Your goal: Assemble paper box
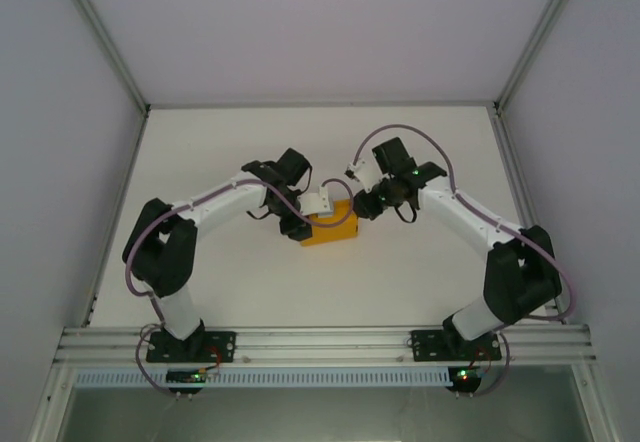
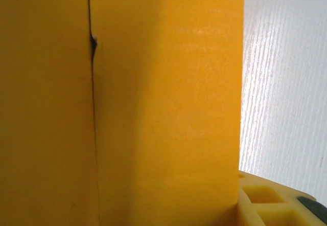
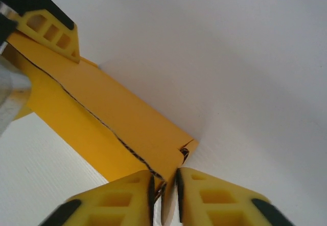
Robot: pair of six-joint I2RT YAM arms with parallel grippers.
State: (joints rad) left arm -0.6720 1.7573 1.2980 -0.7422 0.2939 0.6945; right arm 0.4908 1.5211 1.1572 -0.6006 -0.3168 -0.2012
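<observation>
**Paper box held between both grippers at mid-table**

From the top external camera, the paper box [image 1: 332,230] lies on the white table [image 1: 250,292] near its middle, between the two arms. Its long axis runs roughly left to right across the table, with the right end a little farther from the bases. The left gripper [image 1: 303,224] is at the box's left end and the right gripper [image 1: 362,205] is at its right end, so the box spans the gap between them.

In the left wrist view, the orange card [image 2: 163,103] stands very close to the lens, directly between the fingers. A dark seam [image 2: 92,134] runs straight up and down the frame, along the box's length. One yellow finger [image 2: 265,203] shows at the lower right, touching the box's side, with bare table to the right. The other finger is hidden behind the card. The left gripper is clamped across the box's width.

In the right wrist view, the box [image 3: 117,118] stretches diagonally from the right gripper [image 3: 164,180] at bottom centre up to the upper left. The seam [image 3: 92,116] follows that line. The right gripper's fingers are nearly pressed together, pinching a thin edge of card at the box's near end. A finger of the left gripper [image 3: 48,29] rests against the far end.
</observation>
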